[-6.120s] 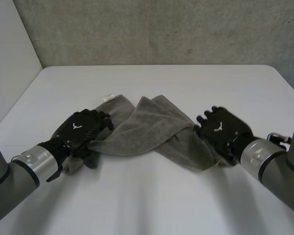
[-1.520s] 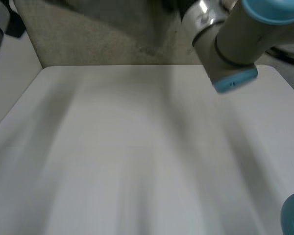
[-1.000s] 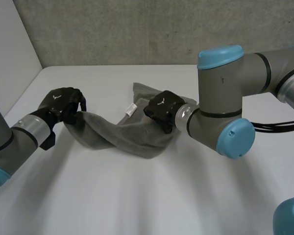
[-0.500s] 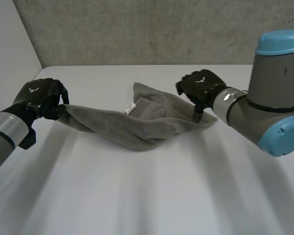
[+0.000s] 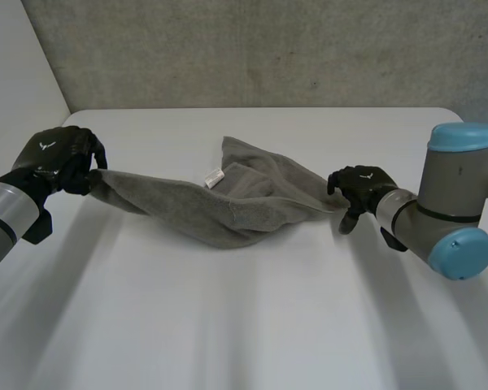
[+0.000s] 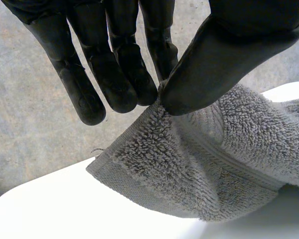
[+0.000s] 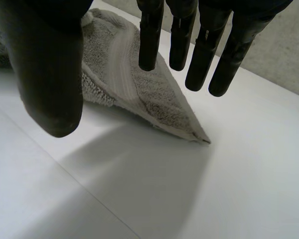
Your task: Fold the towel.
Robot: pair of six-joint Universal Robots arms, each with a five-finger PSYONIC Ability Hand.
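A grey towel (image 5: 228, 199) lies bunched and twisted across the middle of the white table (image 5: 252, 325), with a white label (image 5: 214, 178) on top. My left hand (image 5: 55, 158) is raised at the towel's left end and pinches a corner (image 6: 154, 164) between thumb and fingers, holding it off the table. My right hand (image 5: 359, 186) hovers just past the towel's right end with straight, spread fingers (image 7: 204, 55) and nothing in them. Under those fingers the towel's right corner (image 7: 154, 99) lies flat on the table.
A grey concrete wall (image 5: 252, 49) rises behind the table's far edge. A white panel (image 5: 16, 89) stands at the left. The table's near half is bare white surface.
My right hand has come down to the towel's right end, its arm swinging down. The left hand keeps its pinch and has pulled the left corner slightly further left.
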